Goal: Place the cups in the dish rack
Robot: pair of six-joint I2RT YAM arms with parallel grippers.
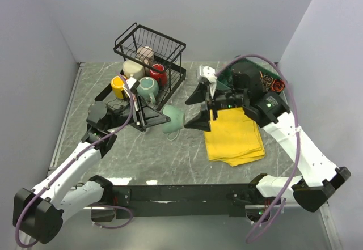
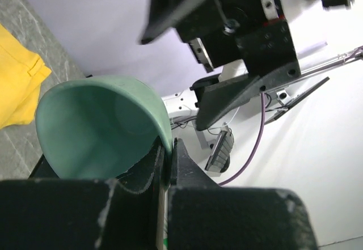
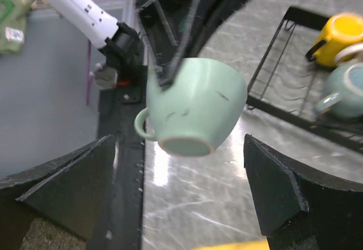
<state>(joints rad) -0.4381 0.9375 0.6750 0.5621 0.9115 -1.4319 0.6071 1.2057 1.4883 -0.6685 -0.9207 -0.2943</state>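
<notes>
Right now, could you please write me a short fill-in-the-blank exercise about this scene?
The fingers of the left gripper pinch the rim of the ____ mug.
The fingers of the right gripper are ____, holding nothing.
A folded ____ cloth lies on the table.
Missing words: green; open; yellow.

You are looking at a green cup (image 3: 193, 111) whose smooth glazed ceramic is showing dark scuff marks, with its foot ring looking bare and matt. The grey veined table (image 3: 221, 204) is reflecting light glossily. The rack (image 1: 156, 39) is showing as thin black wire, the yellow cloth (image 1: 233, 136) as soft matt fabric, and the left fingers (image 2: 227, 216) as chipped matt black plastic.
</notes>
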